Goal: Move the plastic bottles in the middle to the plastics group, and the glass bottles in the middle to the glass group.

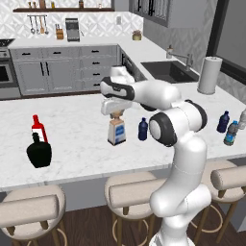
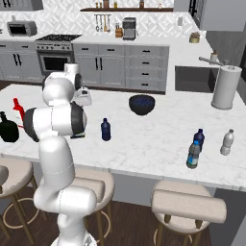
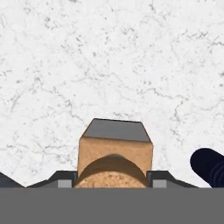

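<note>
So, going left to right in the left base view: the glass group, a slim red bottle with a white label (image 1: 37, 127) and a squat round black bottle (image 1: 39, 153), stands at the far left of the white marble counter (image 1: 77, 120). Mid-counter is the rectangular opaque bottle with the tan cork stopper (image 1: 116, 129), and the two-finger gripper (image 1: 116, 114) sits right on its top. In the hand view the dark fingertips (image 3: 63, 179) press either side of the cork, so the hand looks clamped on the stopper. Just beside it is a small solid dark blue plastic bottle (image 1: 142, 129). Far right are another dark-blue bottle (image 1: 223, 122), a clear greyish one with a blue band (image 1: 231, 133) and a pale whitish one (image 1: 242, 118).

Judging by looks, the glass one is heavy, rigid, slick and breakable. Cork gives better friction than glass, but it could pull loose; gripping the neck feels safer.
</note>
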Robot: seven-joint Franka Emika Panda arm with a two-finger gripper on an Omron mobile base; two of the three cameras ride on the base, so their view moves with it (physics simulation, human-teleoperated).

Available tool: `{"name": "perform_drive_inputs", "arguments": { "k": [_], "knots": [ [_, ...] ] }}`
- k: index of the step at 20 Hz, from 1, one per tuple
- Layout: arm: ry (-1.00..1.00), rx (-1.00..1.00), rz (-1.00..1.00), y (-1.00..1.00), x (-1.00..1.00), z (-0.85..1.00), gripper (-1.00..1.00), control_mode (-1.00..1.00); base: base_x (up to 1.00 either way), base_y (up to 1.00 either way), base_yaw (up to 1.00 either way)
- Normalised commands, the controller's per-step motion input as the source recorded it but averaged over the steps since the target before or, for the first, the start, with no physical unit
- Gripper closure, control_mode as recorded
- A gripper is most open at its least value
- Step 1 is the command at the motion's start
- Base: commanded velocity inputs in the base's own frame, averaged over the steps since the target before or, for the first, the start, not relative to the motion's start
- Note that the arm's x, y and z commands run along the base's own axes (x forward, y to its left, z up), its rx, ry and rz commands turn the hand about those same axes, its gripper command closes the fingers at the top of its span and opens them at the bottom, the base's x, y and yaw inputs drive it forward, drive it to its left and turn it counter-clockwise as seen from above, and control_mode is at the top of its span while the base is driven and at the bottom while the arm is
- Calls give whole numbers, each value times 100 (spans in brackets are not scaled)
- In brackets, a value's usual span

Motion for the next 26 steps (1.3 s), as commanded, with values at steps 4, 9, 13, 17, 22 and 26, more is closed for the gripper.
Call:
{"name": "perform_drive_inputs", "arguments": {
  "k": [4,9,13,17,22,26],
  "knots": [
    [4,0,37,93,-1,5,100,-100,0,0,0],
    [4,0,42,97,0,0,100,-100,0,0,0],
    [4,0,42,94,0,0,100,-100,0,0,0],
    [1,0,34,70,-7,0,100,-100,0,0,0],
    [-2,0,21,51,-6,-5,100,-100,0,0,0],
    [-6,0,16,44,12,-11,100,-100,0,0,0]
  ]
}}
